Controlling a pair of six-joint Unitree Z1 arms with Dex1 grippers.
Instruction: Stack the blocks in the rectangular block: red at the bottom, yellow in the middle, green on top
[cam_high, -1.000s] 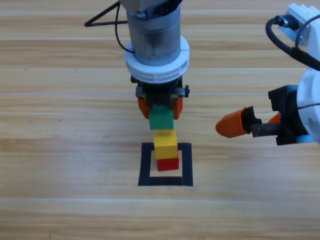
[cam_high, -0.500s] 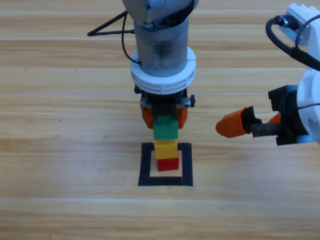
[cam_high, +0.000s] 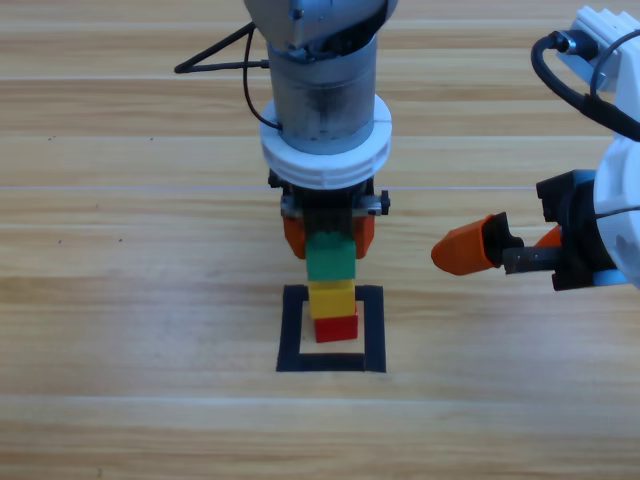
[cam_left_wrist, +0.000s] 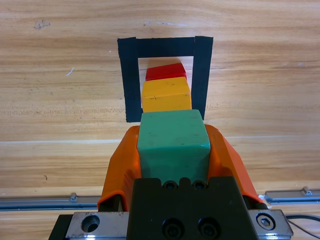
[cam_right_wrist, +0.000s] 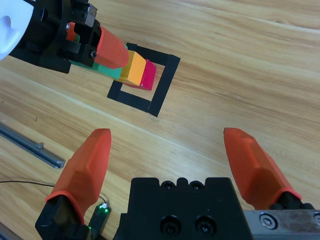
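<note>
gripping green (cam_left_wrist: 173, 141) atop yellow (cam_left_wrist: 166, 95), left pincer (cam_left_wrist: 172, 150) clamps.

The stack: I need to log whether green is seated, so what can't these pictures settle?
- High view: the left gripper and arm cover the green cube's far side.
- Left wrist view: green hides its contact with the yellow cube.
- Right wrist view: the left gripper covers most of green.

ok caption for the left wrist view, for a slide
Left gripper holds the green cube on the yellow and red cubes.
</note>
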